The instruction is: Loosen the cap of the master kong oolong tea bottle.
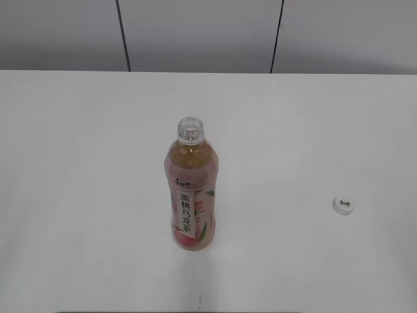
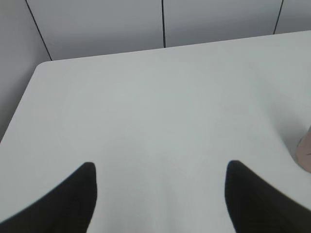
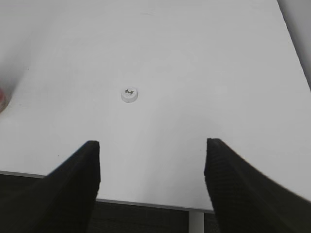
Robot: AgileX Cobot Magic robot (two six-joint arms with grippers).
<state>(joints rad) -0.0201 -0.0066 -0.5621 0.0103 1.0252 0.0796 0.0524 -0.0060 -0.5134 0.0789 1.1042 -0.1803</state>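
The master kong oolong tea bottle (image 1: 191, 195) stands upright at the middle of the white table, its neck open with no cap on it. The white cap (image 1: 343, 205) lies flat on the table to the right, logo up, and also shows in the right wrist view (image 3: 129, 93). A sliver of the bottle shows at the right edge of the left wrist view (image 2: 305, 154) and at the left edge of the right wrist view (image 3: 2, 99). My left gripper (image 2: 160, 170) is open and empty over bare table. My right gripper (image 3: 152, 148) is open and empty near the table's front edge, short of the cap. Neither gripper shows in the exterior view.
The white table (image 1: 78, 163) ends at a grey panelled wall (image 1: 202, 32) at the back. Its rounded far left corner shows in the left wrist view (image 2: 41, 65). Its front edge (image 3: 146, 201) shows in the right wrist view, with dark floor beyond.
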